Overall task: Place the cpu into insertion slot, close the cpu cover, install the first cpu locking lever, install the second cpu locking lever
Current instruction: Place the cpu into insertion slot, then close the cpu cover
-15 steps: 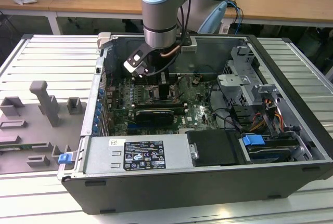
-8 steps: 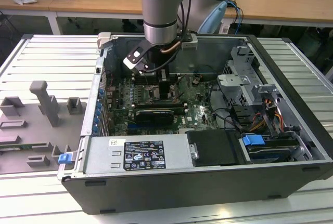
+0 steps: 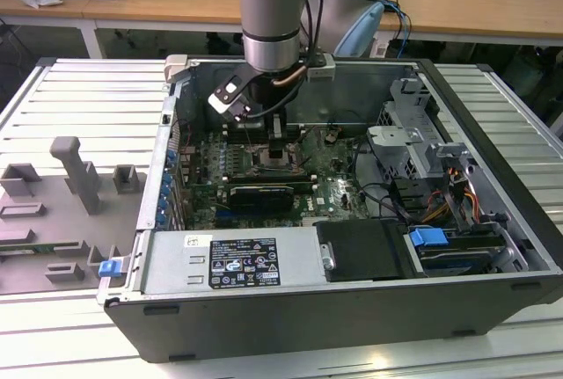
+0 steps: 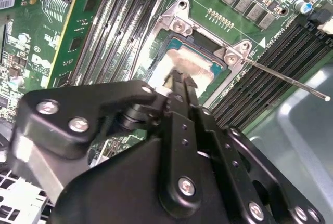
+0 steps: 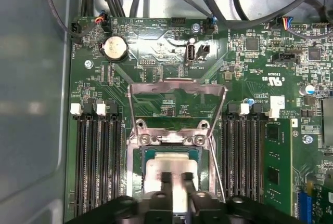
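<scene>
The cpu (image 5: 156, 166) lies flat in the insertion slot (image 5: 139, 154) on the green motherboard, its silvery top showing in both wrist views (image 4: 195, 64). The cpu cover (image 5: 177, 84), a thin metal frame, stands raised on its hinge behind the slot. My gripper (image 5: 177, 178) hovers just above the cpu's middle, with its black fingers (image 5: 165, 180) a narrow gap apart and nothing between them. A thin locking lever (image 4: 286, 78) sticks out unlatched beside the socket. In the exterior view my gripper (image 3: 281, 152) hangs inside the open computer case over the socket.
Rows of black memory slots (image 5: 99, 161) flank the socket on both sides. Cables (image 5: 218, 5) run along the case wall behind the board. A drive cage (image 3: 413, 133) and a silver-grey power supply (image 3: 237, 260) sit inside the case. Grey fixtures (image 3: 79, 172) stand outside it on the exterior view's left.
</scene>
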Controlling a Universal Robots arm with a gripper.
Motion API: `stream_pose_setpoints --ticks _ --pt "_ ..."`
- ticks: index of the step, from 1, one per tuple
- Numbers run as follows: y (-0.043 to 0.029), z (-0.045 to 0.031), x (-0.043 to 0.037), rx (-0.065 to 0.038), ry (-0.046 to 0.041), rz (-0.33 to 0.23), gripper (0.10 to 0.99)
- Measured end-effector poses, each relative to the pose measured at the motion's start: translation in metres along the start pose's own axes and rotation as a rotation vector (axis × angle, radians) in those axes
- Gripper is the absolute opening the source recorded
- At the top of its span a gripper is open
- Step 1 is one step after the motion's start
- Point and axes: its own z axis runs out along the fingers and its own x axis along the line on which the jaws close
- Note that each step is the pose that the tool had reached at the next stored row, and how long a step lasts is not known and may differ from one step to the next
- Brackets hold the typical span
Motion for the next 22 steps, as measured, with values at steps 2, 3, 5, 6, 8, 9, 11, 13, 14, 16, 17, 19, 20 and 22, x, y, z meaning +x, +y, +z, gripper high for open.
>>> stream_pose_setpoints --ticks 2,3,5,6,8,9,11,13,14,16,17,19,20,22 --pt "0.0001 -0.0018 0.0000 0.000 -0.0003 0.000 0.106" --pt "0.0002 -0.0020 0.0000 0.000 -0.0003 0.000 0.106" --pt "0.0002 -0.0026 -0.0001 0.000 -0.0003 0.000 0.106" --pt "0.0002 -0.0029 -0.0001 0.000 -0.0003 0.000 0.106" --pt "0.0003 -0.0035 -0.0001 0.000 -0.0003 0.000 0.106" --pt "0.0003 -0.0037 -0.0001 0.000 -0.0002 0.000 0.106" --pt "0.0003 -0.0042 -0.0001 0.000 -0.0005 0.000 0.106" --pt "0.0004 -0.0047 -0.0001 0.000 -0.0003 0.000 0.106" --pt "0.0004 -0.0059 -0.0002 0.000 -0.0005 0.000 0.106" --pt "0.0009 -0.0112 -0.0003 0.000 -0.0004 0.000 0.106" --pt "0.0011 -0.0136 -0.0003 0.000 -0.0003 0.000 0.106" --pt "0.0014 -0.0170 -0.0004 0.000 -0.0004 0.000 0.106" --pt "0.0015 -0.0183 -0.0004 0.000 -0.0004 0.000 0.106" --pt "0.0019 -0.0225 -0.0005 0.000 -0.0003 0.000 0.106"
